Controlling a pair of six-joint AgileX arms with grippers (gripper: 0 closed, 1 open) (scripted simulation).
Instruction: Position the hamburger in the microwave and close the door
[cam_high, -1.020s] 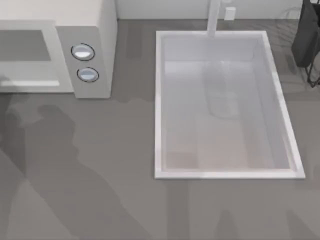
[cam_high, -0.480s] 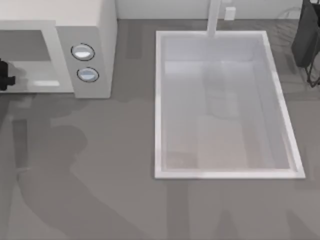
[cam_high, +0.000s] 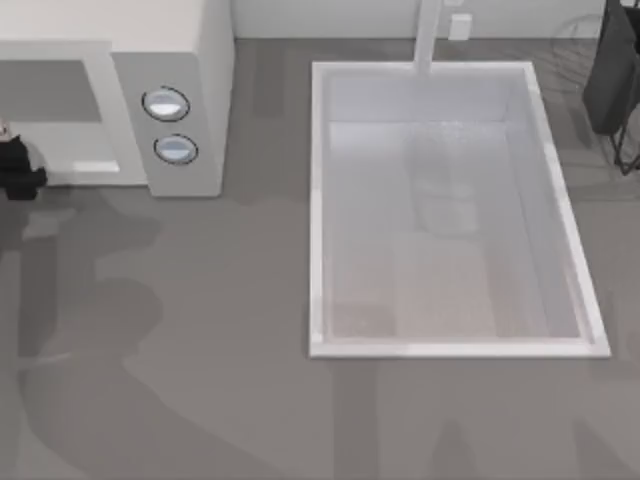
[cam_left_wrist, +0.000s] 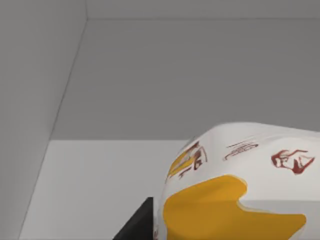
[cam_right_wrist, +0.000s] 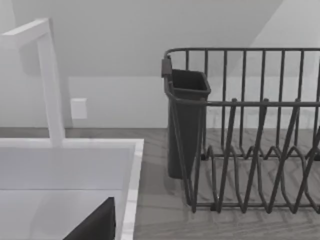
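Currently, the white-wrapped hamburger (cam_left_wrist: 235, 185), printed with yellow and red marks, is seen in the left wrist view inside the grey cavity of the boxy off-white microwave (cam_high: 185, 60). The left gripper (cam_high: 15, 170) is located at the cavity mouth; its finger state cannot be determined. Rightward lies the white rectangular sink basin (cam_high: 318, 200), then the dark wire dish rack (cam_right_wrist: 250, 130).

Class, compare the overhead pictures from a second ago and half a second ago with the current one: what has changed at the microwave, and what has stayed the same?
The left hand has come into sight at the microwave's open front, at the table's left edge, and shifted slightly toward the table's near side. The knobs, sink and rack are unchanged.
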